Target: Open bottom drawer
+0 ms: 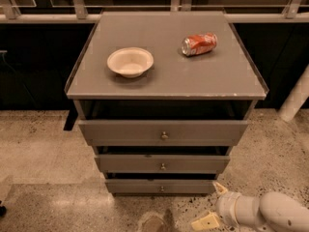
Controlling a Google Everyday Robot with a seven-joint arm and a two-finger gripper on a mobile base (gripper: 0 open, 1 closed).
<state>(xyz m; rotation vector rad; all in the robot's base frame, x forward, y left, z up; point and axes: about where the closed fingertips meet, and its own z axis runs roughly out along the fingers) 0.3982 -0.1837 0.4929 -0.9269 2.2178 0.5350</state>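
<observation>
We found the bowl left of centre on top of the cabinet. The can lay on its side to the right and farther back, well apart from the bowl. Beneath the top, three drawers were stacked: the top drawer, the middle drawer and the bottom drawer, lowest, just above the floor. The hand hung low near the bottom drawer's right end, right of its knob.
</observation>
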